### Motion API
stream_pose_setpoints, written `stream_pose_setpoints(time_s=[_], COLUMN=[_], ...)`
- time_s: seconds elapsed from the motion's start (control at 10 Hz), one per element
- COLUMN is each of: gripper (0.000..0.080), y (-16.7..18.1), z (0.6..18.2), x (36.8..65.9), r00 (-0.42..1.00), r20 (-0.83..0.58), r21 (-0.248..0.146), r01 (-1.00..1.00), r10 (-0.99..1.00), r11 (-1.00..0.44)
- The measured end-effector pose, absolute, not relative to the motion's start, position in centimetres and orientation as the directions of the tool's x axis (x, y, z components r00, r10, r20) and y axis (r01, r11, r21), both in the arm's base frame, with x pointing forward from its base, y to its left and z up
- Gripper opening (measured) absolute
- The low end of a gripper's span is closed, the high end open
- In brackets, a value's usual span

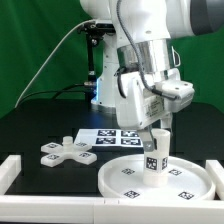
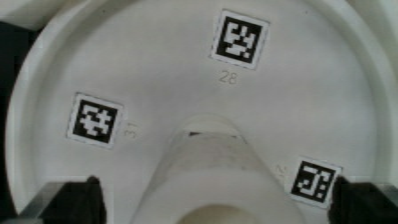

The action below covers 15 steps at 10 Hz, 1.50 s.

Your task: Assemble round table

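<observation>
The large round disc (image 1: 155,178) lies flat near the front of the table, and its tagged top fills the wrist view (image 2: 196,70). The short thick leg (image 1: 155,160) stands upright on the disc's middle; in the wrist view (image 2: 217,165) it shows end-on. My gripper (image 1: 160,136) is straight above the leg, with its fingers down either side of the leg's top. In the wrist view the gripper (image 2: 217,205) is open, with a dark finger at each side and a gap to the leg. The cross-shaped base (image 1: 62,152) lies apart at the exterior view's left.
The marker board (image 1: 112,137) lies behind the disc. A white border rim runs along the front at the exterior view's left (image 1: 12,168) and right (image 1: 214,168). The arm's base and cables stand at the back.
</observation>
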<state>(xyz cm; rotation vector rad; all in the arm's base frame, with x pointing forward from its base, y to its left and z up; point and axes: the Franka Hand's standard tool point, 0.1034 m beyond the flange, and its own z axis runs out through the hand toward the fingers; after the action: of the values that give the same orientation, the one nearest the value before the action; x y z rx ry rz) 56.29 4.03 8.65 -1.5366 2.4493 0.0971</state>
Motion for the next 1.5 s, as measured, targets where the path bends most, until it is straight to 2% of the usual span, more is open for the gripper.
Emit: stream_pose_setpoints(time_s=[0.2, 0.5, 0.7, 0.9, 1.0, 1.5], gripper=[0.0648, 0.0648, 0.0648, 0.0648, 0.0648, 0.0648], y=[3.9, 4.1, 2.8, -0.2, -1.1, -1.3], z=[10.5, 10.0, 10.5, 12.1, 12.3, 12.0], x=[56.4, 56.2, 55.6, 55.0, 54.7, 54.5], r00=[-0.338, -0.331, -0.089, 0.127, 0.300, 0.621], r20=[-0.260, -0.255, -0.245, -0.221, -0.196, -0.114], r21=[-0.080, -0.076, -0.105, -0.160, -0.193, -0.247], r01=[-0.926, -0.930, -0.988, -0.983, -0.945, -0.774], r10=[-0.904, -0.908, -0.966, -0.967, -0.934, -0.776], r11=[0.369, 0.360, 0.117, -0.093, -0.264, -0.583])
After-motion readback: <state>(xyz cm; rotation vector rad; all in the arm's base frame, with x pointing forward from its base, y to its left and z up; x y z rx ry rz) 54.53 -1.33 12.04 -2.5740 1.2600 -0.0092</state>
